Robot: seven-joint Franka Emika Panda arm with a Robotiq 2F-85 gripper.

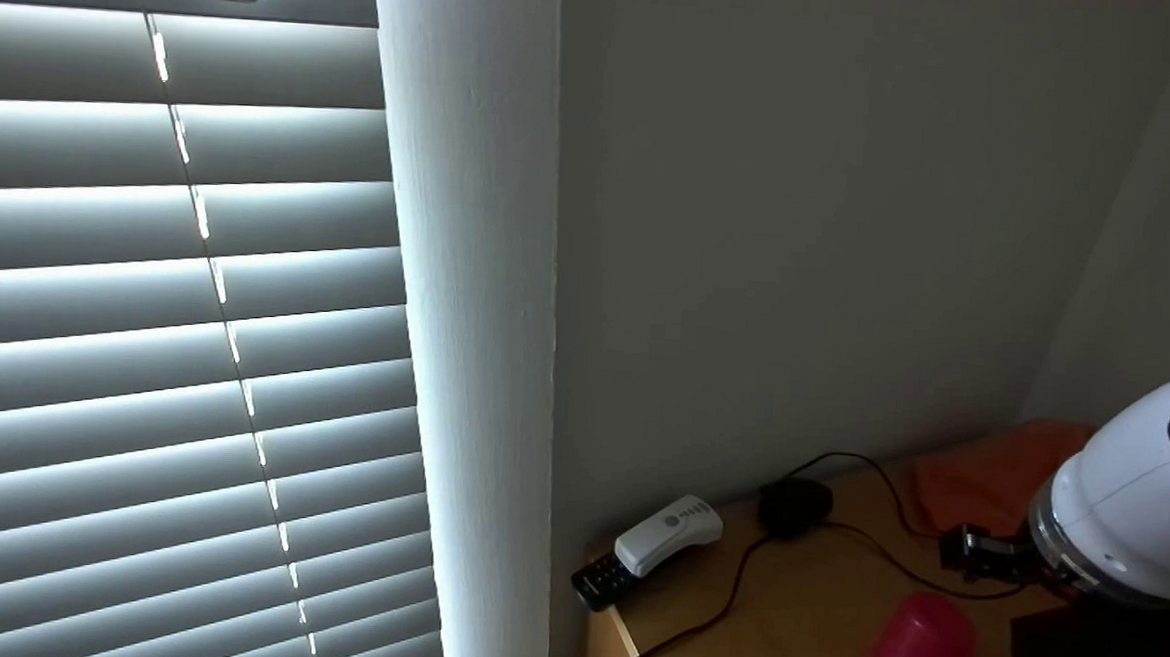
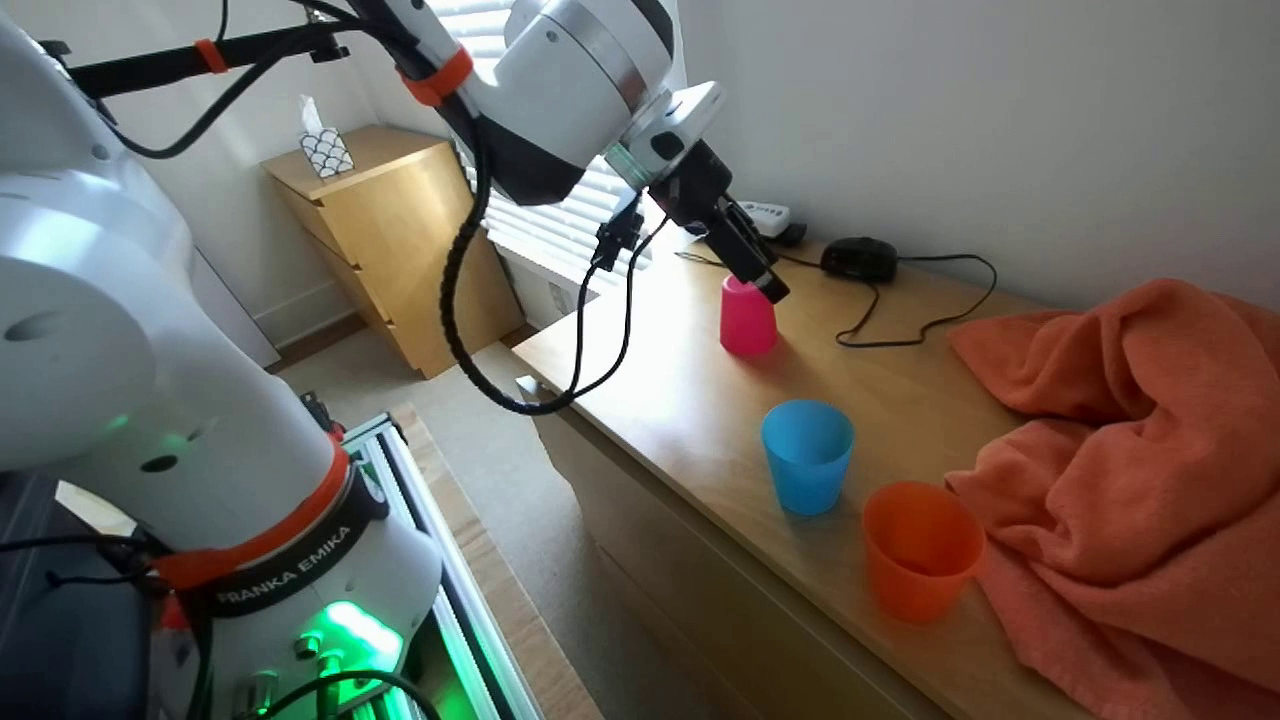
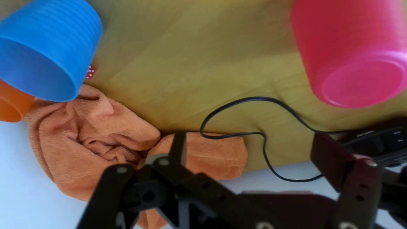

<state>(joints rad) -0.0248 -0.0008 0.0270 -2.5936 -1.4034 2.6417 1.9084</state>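
In the wrist view, the gripper (image 3: 252,154) spans the bottom, fingers wide apart, holding nothing; the inverted pink cup (image 3: 353,51) is at upper right of the frame, the blue cup (image 3: 65,39) at upper left, an orange towel (image 3: 79,156) at lower left

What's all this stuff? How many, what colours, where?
Cabinet: 1, brown, along wall
Pink cup: 1, pink, on cabinet
Blue cup: 1, blue, on cabinet
Orange cup: 1, orange, beside towel
Towel: 1, orange, on cabinet
Remotes: 2, white, black, cabinet corner
Corded gadget: 1, black, by wall
Dotted thing: 1, red, near towel
Dresser: 1, brown, background
Tissue box: 1, black-white, on dresser
Blinds: 1, white, beside wall
Robot arm: 1, white, over cabinet
Gripper: 1, black, near pink cup
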